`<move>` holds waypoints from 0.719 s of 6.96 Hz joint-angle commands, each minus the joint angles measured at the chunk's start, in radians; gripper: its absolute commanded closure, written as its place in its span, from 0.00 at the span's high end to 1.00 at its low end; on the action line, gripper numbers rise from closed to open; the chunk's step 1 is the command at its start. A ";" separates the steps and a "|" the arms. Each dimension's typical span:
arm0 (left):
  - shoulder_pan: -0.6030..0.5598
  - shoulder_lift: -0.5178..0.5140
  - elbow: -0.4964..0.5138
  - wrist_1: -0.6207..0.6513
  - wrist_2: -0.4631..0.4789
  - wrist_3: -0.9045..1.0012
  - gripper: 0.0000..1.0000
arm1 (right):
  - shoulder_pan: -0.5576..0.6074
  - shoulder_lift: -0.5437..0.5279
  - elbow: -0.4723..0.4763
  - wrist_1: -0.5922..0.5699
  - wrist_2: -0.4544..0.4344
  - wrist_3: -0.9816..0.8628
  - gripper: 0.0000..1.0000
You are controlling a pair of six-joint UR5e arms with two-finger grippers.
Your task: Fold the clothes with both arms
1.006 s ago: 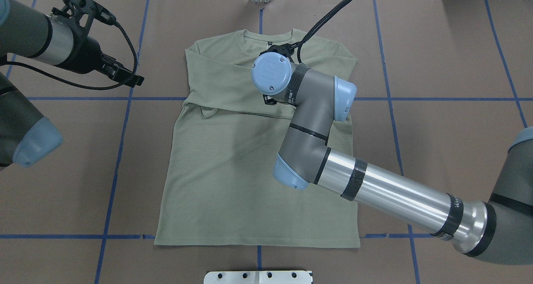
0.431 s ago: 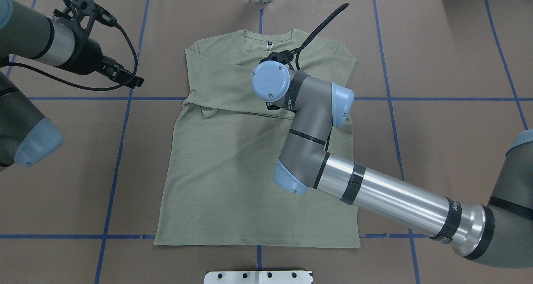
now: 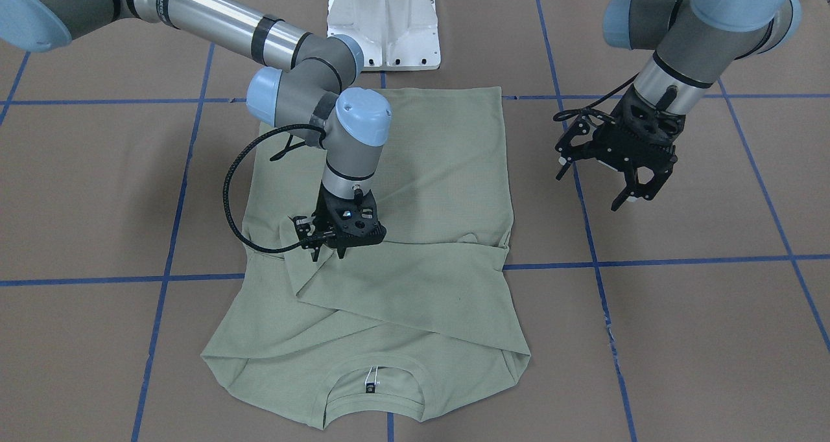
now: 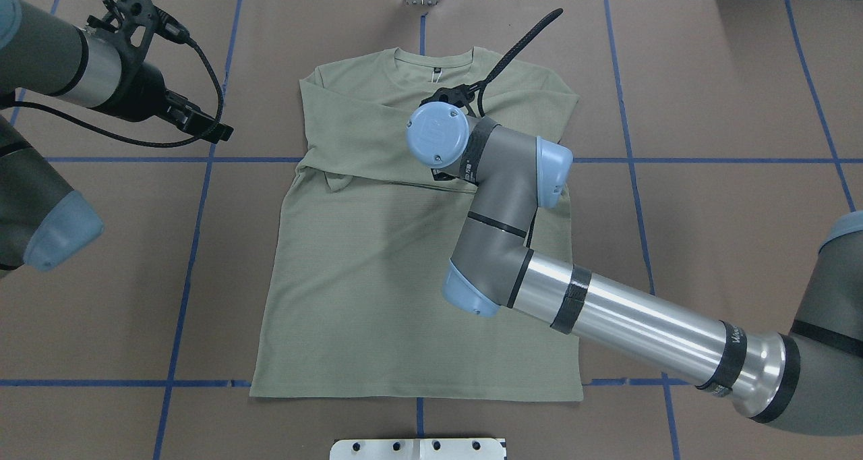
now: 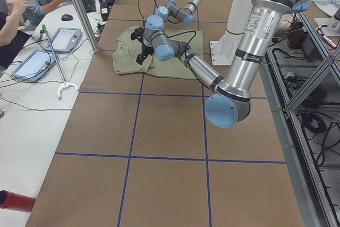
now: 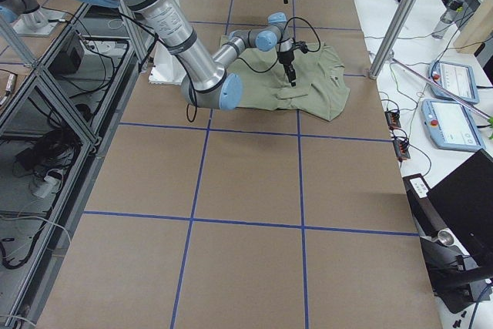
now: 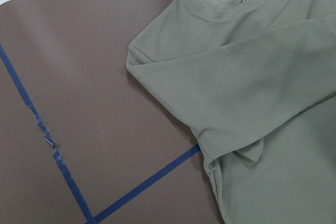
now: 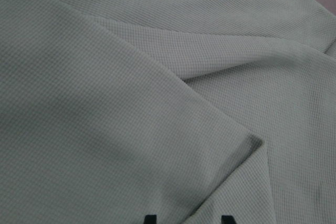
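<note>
The pale sage-green shirt point(image 4: 377, 278) lies flat on the brown table, neckline point(image 3: 373, 377) at the far side from the robot. Both sleeves are folded across the chest. My right gripper point(image 3: 329, 253) points down at a tilt at the cuff end of the top sleeve point(image 3: 402, 280), tips at the fabric. In the right wrist view its two fingertips point(image 8: 150, 217) stand apart over the knit cloth point(image 8: 131, 103) with nothing pinched, so it is open. My left gripper point(image 3: 600, 186) hangs open above bare table beside the shirt's shoulder point(image 7: 157, 51), apart from it.
The white pedestal base point(image 3: 382, 21) stands just behind the shirt's hem. Blue tape lines point(image 4: 189, 244) cross the table. In the exterior left view, people sit at a side bench with tablets point(image 5: 66, 38) behind a metal pole point(image 5: 79, 9).
My right wrist has sunk a little and shifted slightly toward the robot over the folded sleeve. The left arm and the shirt have barely moved.
</note>
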 commanded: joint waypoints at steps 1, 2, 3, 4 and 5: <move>0.000 0.000 0.000 0.000 0.000 0.000 1.00 | -0.003 -0.003 0.000 0.000 0.000 0.001 0.51; 0.000 0.000 0.000 0.000 0.000 0.001 1.00 | -0.003 -0.003 0.000 0.000 0.000 0.001 0.51; 0.000 0.000 0.000 0.000 0.000 0.000 1.00 | -0.005 -0.004 -0.005 0.001 0.000 0.003 0.51; 0.000 0.000 0.000 0.000 0.000 0.000 1.00 | -0.005 -0.004 -0.006 0.002 0.000 0.004 0.50; 0.000 0.000 0.000 0.000 0.000 0.001 1.00 | -0.008 -0.004 -0.006 0.002 0.000 0.004 0.48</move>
